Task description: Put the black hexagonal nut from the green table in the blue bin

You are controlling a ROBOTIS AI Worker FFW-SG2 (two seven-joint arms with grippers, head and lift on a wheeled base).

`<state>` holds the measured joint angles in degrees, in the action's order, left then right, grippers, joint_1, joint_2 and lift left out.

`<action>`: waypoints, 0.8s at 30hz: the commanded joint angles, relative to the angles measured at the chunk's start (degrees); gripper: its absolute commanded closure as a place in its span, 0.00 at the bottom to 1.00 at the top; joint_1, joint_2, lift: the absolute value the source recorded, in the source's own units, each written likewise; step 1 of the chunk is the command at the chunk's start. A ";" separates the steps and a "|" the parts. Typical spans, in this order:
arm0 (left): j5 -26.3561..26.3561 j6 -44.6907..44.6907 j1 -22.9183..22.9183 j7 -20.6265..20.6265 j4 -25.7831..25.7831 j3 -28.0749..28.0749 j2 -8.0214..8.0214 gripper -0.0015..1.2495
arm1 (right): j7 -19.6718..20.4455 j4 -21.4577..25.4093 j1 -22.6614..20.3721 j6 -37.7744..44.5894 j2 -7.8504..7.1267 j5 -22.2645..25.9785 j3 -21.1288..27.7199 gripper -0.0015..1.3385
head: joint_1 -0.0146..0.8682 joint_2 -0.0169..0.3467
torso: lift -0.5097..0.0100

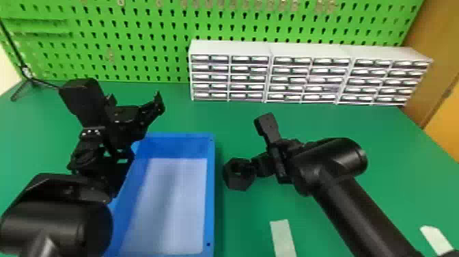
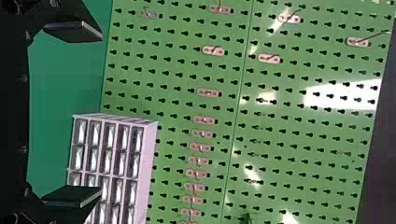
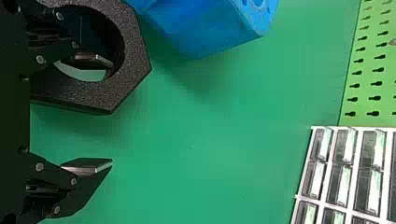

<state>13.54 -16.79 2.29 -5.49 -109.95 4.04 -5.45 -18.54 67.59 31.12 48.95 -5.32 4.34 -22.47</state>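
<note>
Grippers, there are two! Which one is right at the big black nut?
The right gripper: one of its fingers shows in the hole of the nut. The left gripper is farther off, near the far end of the blue bin.

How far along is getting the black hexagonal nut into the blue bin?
Nothing looks finished: the black hexagonal nut is outside the blue bin, to its right. Under way: the right end effector is at the nut, one finger showing through its hole, fingers apart; a firm grip isn't evident. Remaining, probably: secure the nut, bring it over the bin and release it.
</note>
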 commanded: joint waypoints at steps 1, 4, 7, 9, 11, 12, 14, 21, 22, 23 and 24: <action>0.00 0.00 -0.01 0.04 0.00 0.00 0.00 0.10 | 0.00 -0.09 -0.01 0.00 -0.04 -0.04 -0.12 0.39 | 0.80 0.07 | 0.79; 0.00 0.00 -0.01 -0.04 0.00 0.00 -0.09 0.10 | 0.00 -0.09 -0.01 0.00 -0.04 -0.04 -0.20 0.39 | 0.80 0.07 | 0.79; 0.00 0.00 -0.01 0.04 0.00 0.00 -0.09 0.10 | 0.00 -0.09 -0.01 0.00 -0.04 -0.04 -0.20 0.41 | 0.80 0.07 | 0.79; 0.00 0.00 -0.01 -0.04 0.00 0.00 -0.09 0.10 | 0.00 -0.09 -0.01 0.00 -0.04 -0.04 -0.20 0.46 | 0.80 0.07 | 0.79; 0.00 0.00 -0.01 -0.04 0.00 0.00 -0.09 0.10 | 0.00 -0.09 -0.10 0.00 -0.04 -0.12 -0.20 0.55 | 0.80 0.07 | 0.79; 0.00 0.00 -0.01 -0.04 0.00 0.00 -0.09 0.10 | 0.00 -0.09 -0.01 0.00 -0.04 -0.21 -0.29 0.60 | 0.80 0.07 | 0.79; 0.09 0.00 -0.09 0.04 0.00 0.00 -0.09 0.10 | 0.00 -0.09 -0.01 0.00 -0.04 -0.56 -0.38 0.68 | 0.80 0.07 | 0.79; 0.09 0.00 -0.09 -0.04 0.00 0.00 -0.09 0.10 | 0.00 -0.09 -0.01 0.00 0.05 -0.83 -0.64 0.76 | 0.80 0.07 | 0.79; 0.09 0.00 -0.09 0.04 0.00 0.00 -0.09 0.10 | 0.00 -0.09 -0.10 -0.17 0.05 -0.83 -0.64 0.76 | 0.80 0.07 | 0.79; 0.09 0.00 -0.09 0.04 0.00 0.00 -0.09 0.10 | -0.09 -0.09 -0.10 -0.35 0.05 -0.83 -0.64 0.76 | 0.80 0.07 | 0.79; 0.09 0.00 -0.09 0.04 0.00 0.00 -0.09 0.10 | 0.00 -0.09 -0.19 -0.53 0.05 -0.83 -0.64 0.76 | 0.80 0.07 | 0.79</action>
<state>13.62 -16.79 2.20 -5.48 -109.95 4.04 -5.54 -18.57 67.51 31.10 48.91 -5.28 3.55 -23.04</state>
